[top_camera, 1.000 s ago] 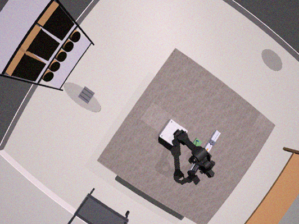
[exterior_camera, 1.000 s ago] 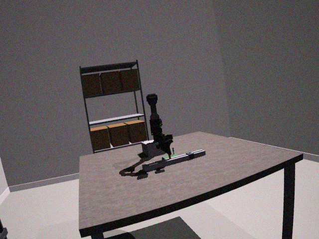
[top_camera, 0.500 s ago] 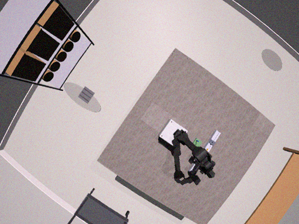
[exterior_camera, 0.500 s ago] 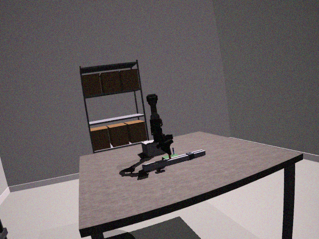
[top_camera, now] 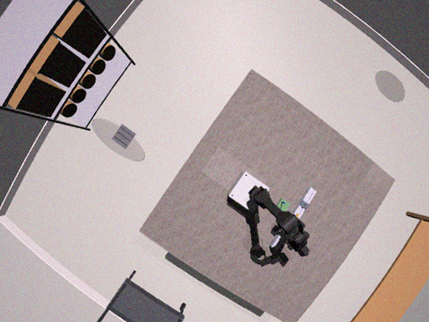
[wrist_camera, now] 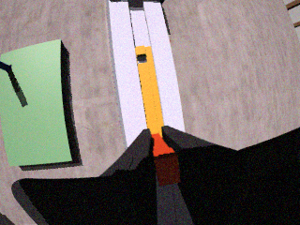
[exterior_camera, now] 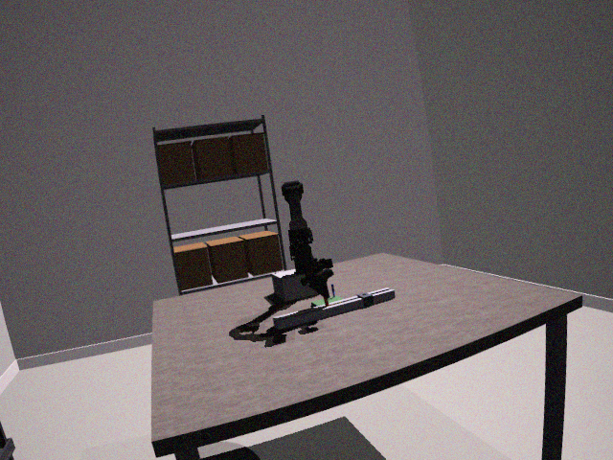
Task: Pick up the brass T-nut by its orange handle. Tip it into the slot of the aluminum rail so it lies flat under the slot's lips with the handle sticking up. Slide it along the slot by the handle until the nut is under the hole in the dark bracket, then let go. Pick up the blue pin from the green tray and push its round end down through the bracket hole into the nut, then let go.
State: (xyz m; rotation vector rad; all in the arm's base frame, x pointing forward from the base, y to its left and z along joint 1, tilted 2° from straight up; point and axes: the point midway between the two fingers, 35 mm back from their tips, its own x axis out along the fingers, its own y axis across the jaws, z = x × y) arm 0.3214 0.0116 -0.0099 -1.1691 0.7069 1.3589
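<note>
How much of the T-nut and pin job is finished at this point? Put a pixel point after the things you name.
Done: the brass nut [wrist_camera: 151, 89] appears seated in the slot of the rail [top_camera: 310, 194] [exterior_camera: 341, 307] [wrist_camera: 123, 70].
In hand: the pincer [top_camera: 296, 219] [exterior_camera: 327, 299] [wrist_camera: 156, 134] grips its orange handle [wrist_camera: 161, 145], with the nut's hole short of the bracket [top_camera: 304, 204] [exterior_camera: 365, 298] [wrist_camera: 136, 4].
Left: finish the slide, release, then insert the blue pin [top_camera: 284, 202] [exterior_camera: 332, 290] [wrist_camera: 6, 67], which stands at the green tray [top_camera: 280, 206] [exterior_camera: 319, 302] [wrist_camera: 42, 117].
</note>
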